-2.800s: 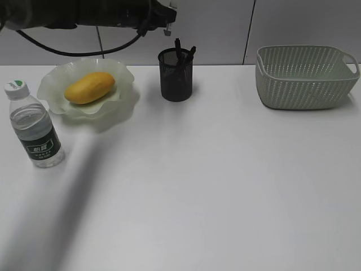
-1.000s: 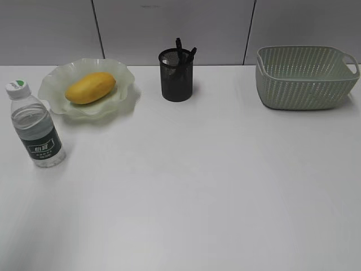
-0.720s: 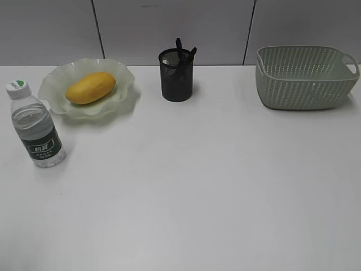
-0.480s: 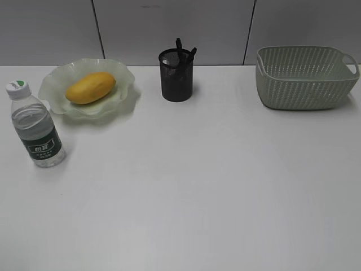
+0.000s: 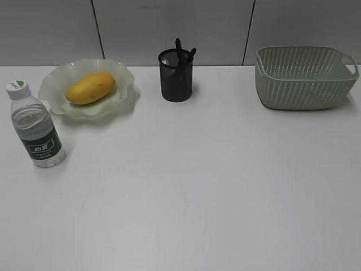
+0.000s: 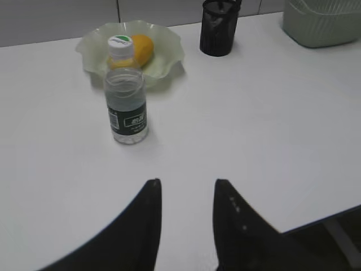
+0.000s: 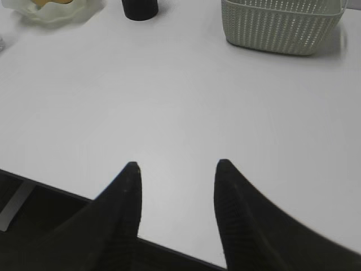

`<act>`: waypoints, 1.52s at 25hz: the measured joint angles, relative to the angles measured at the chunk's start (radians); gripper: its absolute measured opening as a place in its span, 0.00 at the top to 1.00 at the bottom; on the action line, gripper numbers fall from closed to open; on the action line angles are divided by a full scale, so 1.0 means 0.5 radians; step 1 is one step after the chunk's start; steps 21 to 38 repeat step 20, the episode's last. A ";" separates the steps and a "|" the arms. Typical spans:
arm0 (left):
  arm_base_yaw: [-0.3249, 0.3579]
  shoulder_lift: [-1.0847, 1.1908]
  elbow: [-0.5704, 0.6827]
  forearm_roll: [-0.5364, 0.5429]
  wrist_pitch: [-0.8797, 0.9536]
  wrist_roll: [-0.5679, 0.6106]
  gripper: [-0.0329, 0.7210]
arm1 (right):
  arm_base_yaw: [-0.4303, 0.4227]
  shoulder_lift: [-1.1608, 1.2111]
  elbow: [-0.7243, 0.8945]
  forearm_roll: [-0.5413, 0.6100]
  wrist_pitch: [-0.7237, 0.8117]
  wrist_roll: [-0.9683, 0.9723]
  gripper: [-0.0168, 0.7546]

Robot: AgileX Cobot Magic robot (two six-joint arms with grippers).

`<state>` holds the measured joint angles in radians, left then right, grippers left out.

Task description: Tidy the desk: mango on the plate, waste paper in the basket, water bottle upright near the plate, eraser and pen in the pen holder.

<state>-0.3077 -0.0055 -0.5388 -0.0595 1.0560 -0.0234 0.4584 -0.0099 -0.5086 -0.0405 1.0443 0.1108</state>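
The mango [image 5: 89, 87] lies on the plate [image 5: 56, 82], the bottle [image 5: 35, 125] upright nearby; both grippers' jaws stand apart, empty; the pen holder [image 5: 176, 74] seems to hold pens.

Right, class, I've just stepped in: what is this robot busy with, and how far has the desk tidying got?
Nothing is being handled right now. Both arms are pulled back; the left pincer and right pincer stand open and empty above the desk. The mango lies on the plate, the water bottle stands upright beside it, and dark pens poke out of the pen holder. The basket sits far right; it is empty.
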 joint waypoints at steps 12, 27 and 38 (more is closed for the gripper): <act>0.591 -0.002 0.002 -0.025 -0.002 0.000 0.64 | -0.702 0.000 0.000 0.070 0.000 0.000 0.53; 0.600 -0.002 0.002 -0.024 -0.002 0.000 0.64 | -0.763 0.000 0.000 0.081 0.000 0.000 0.53; 0.600 -0.002 0.002 -0.024 -0.002 0.000 0.64 | -0.763 0.000 0.000 0.081 0.000 0.000 0.53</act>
